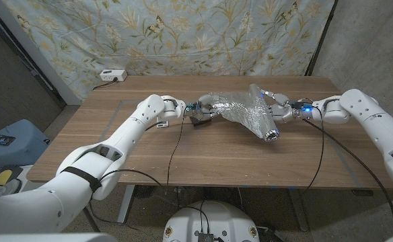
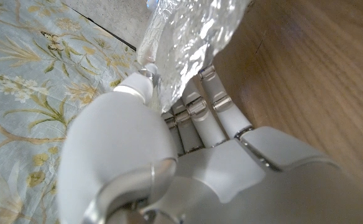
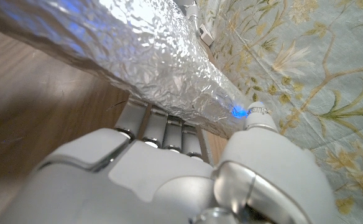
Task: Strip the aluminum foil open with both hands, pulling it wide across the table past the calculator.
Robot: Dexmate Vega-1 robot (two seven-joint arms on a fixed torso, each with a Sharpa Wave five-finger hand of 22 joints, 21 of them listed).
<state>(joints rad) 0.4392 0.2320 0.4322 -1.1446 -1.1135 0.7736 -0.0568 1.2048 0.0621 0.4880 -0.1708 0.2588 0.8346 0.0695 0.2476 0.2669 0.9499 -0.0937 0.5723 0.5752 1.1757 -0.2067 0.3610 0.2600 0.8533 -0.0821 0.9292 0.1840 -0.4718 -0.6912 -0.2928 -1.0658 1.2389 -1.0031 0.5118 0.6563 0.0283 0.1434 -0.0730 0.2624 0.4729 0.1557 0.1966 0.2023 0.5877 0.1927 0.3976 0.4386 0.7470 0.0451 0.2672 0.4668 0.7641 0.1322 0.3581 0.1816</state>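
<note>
Just above the centre of the head view, the aluminum foil [image 1: 245, 109] hangs as a crumpled sheet stretched between the two hands over the wooden worktop [image 1: 149, 151]. The left hand [image 1: 204, 104] pinches its left end, thumb on one face and fingers on the other, as the left wrist view shows [image 2: 188, 43]. The right hand [image 1: 275, 106] grips the foil roll, fingers and thumb around it. The foil's roll end [image 1: 270, 134] dips toward the worktop, lower right of the sheet. A small dark object, probably the calculator [image 1: 200, 119], sits just below the left hand.

The main risk, as I judge it, is tearing: the foil looks thin and already creased, so an uneven or jerky pull could rip it at either hand. A thumb-and-finger hold may also slip off the smooth surface. The drooping roll end could drag on the worktop, and the left hand, working so close, could knock the calculator aside
</note>
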